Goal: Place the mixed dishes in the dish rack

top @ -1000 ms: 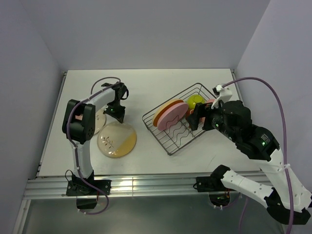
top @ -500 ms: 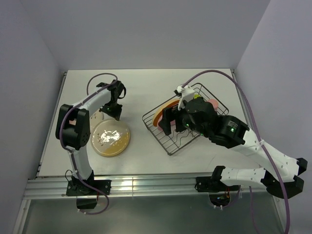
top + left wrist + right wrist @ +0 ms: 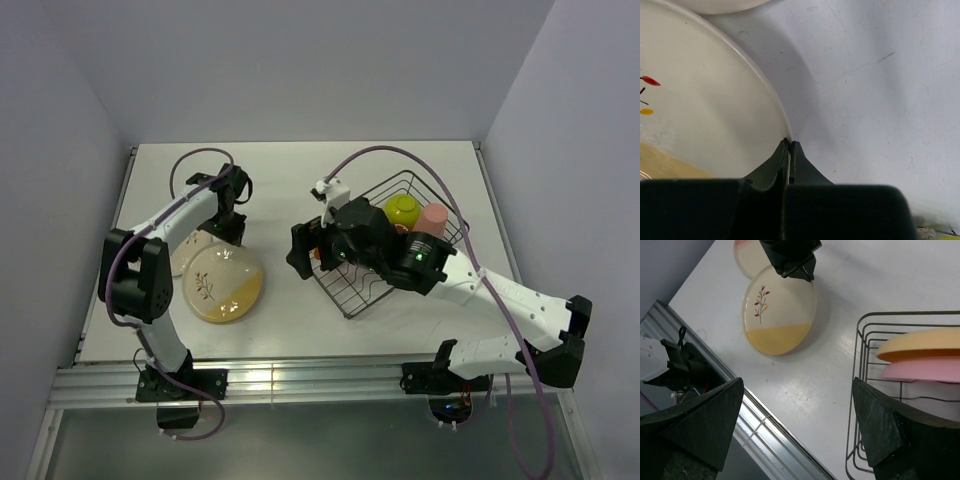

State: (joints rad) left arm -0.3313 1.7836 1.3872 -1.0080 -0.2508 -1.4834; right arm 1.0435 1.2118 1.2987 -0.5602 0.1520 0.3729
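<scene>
Left gripper is staying pinched shut on the far rim of cream-and-yellow twig-patterned ceramic plate, near the left edge of white table; plate rotating. Open-jawed right gripper is swinging off black wire dish rack toward it, handover probably coming.

Left tool pinched tight, its two dark fingers meeting right on the rim of the cream twig-patterned plate. Red and yellow leaf marks sit far left, a second plate peeks in up top, and scuffed white worktop fills the right.
</scene>
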